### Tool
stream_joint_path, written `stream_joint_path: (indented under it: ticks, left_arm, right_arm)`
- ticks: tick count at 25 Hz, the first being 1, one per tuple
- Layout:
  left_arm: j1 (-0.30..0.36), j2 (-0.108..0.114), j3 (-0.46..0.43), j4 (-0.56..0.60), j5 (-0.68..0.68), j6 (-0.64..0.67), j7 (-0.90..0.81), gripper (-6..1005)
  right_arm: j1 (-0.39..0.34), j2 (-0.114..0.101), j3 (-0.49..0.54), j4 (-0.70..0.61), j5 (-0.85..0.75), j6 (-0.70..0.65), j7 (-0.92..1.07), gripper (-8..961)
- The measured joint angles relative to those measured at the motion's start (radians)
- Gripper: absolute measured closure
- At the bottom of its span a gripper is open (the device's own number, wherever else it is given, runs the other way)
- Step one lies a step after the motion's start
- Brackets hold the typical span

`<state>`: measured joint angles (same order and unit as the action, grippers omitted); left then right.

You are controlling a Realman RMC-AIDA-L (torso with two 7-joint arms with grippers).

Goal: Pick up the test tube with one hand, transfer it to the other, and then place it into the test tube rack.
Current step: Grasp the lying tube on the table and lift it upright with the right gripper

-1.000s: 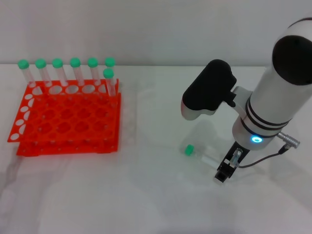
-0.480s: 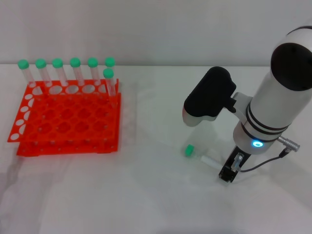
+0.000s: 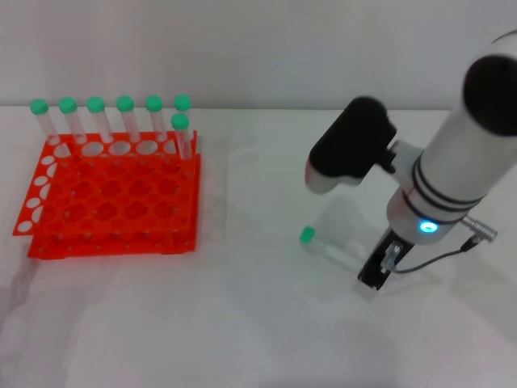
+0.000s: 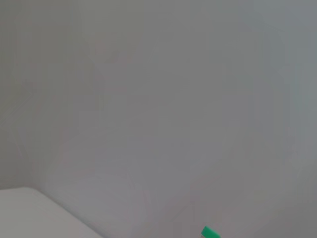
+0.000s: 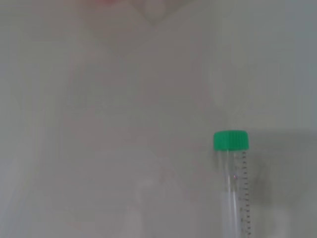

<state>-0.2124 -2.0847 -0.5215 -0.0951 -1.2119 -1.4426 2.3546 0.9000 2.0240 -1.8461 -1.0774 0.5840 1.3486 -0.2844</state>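
The test tube (image 3: 329,247), clear with a green cap, sticks out to the left from my right gripper (image 3: 373,276), the one under the blue-lit arm. The gripper is shut on the tube's bottom end and holds it at the white table, right of centre. In the right wrist view the tube (image 5: 233,173) runs out ahead with its cap far from the camera. The orange-red test tube rack (image 3: 105,206) stands at the far left. My left gripper, the other hand, is out of view.
Several alike green-capped tubes (image 3: 123,121) stand upright in the rack's back rows. A green cap (image 4: 210,232) shows at the edge of the left wrist view, before a plain wall. White table lies between the rack and my right arm.
The right gripper has closed on the tube lying on the table. Its cap has shifted up and left.
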Motion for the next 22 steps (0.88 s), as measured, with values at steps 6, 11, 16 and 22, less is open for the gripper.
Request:
stream_joint_path:
  ticks: [6, 11, 16, 22]
  left_arm:
    - [0.006, 0.000, -0.003, 0.000, -0.007, -0.022, 0.000, 113]
    - [0.013, 0.002, -0.006, 0.007, -0.008, -0.054, 0.001, 114]
    - [0.015, 0.005, -0.001, 0.011, -0.004, -0.068, 0.000, 115]
    - [0.012, 0.006, 0.001, 0.011, 0.022, -0.082, 0.000, 116]
  right_arm:
    - [-0.117, -0.003, 0.158, -0.197, 0.004, -0.006, -0.107, 755]
    - [-0.329, -0.007, 0.257, -0.430, 0.160, -0.158, -0.290, 747]
    - [-0.539, -0.010, 0.268, -0.524, 0.452, -0.381, -0.612, 739]
    - [-0.657, -0.012, 0.269, -0.341, 1.021, -0.459, -1.169, 729]
